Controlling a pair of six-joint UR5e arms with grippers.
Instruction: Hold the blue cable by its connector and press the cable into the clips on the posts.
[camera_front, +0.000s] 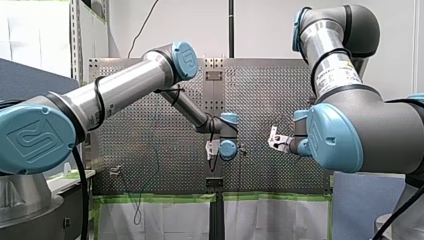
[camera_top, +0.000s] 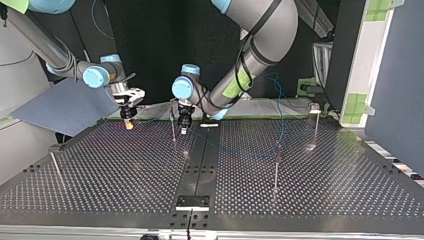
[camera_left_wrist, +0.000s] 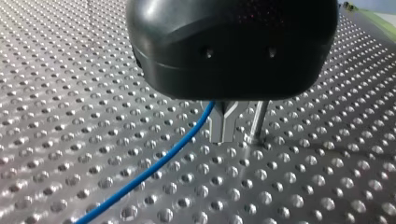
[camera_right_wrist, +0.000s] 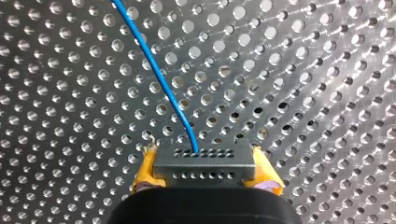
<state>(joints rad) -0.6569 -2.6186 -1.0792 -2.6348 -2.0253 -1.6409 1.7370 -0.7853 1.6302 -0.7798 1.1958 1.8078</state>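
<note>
My right gripper (camera_right_wrist: 205, 169) is clenched on the connector (camera_right_wrist: 204, 161): its yellow pads (camera_right_wrist: 145, 170) press the grey block from both sides. That grip fits the task, since holding the stiff end lets the arm steer the cable without crushing it. The blue cable (camera_right_wrist: 159, 74) leaves the middle of the connector's front face and runs straight ahead of the jaws, over the perforated table (camera_top: 125, 170). So the cable itself lies outside this grip and only its end is held. In the top view the connector hangs low over the table, near the post (camera_top: 173, 127) and on its left side. My left gripper (camera_left_wrist: 240, 126) stands just on the other side of that post. It probably waits there to guide or press the cable toward the clip. In the left wrist view the cable rises from the table to the forked metal finger (camera_left_wrist: 225, 122) and passes out of sight behind it. A thin rod stands just beside that finger, either the second finger or the post. I cannot tell whether these jaws are clamped on the cable or merely standing over it. The cable does not look seated on the post yet.
</note>
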